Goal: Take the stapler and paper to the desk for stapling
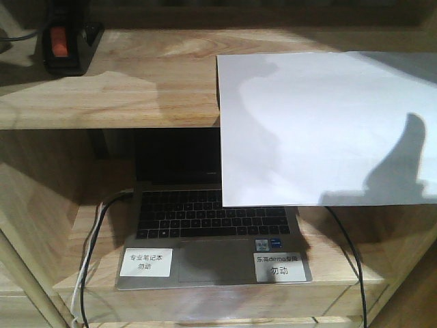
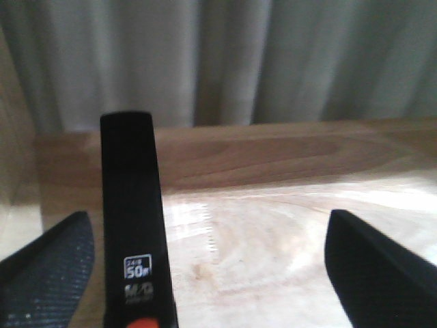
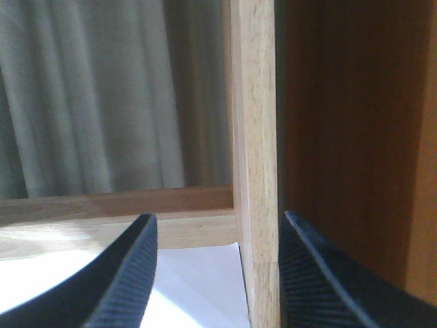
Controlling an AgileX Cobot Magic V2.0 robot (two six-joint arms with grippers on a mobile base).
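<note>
Stapler lies far left on upper shelf, orange-red patch up. Left gripper straddles it with fingers spread. Stapler sits off-centre near one finger and is not pinched, so gripper is likely lining up for grasp. Paper on same shelf, right side. Front edge overhangs laptop, leaving free edge to pinch. Right gripper has fingers spread, holding nothing, facing shelf upright with paper corner just below.
</note>
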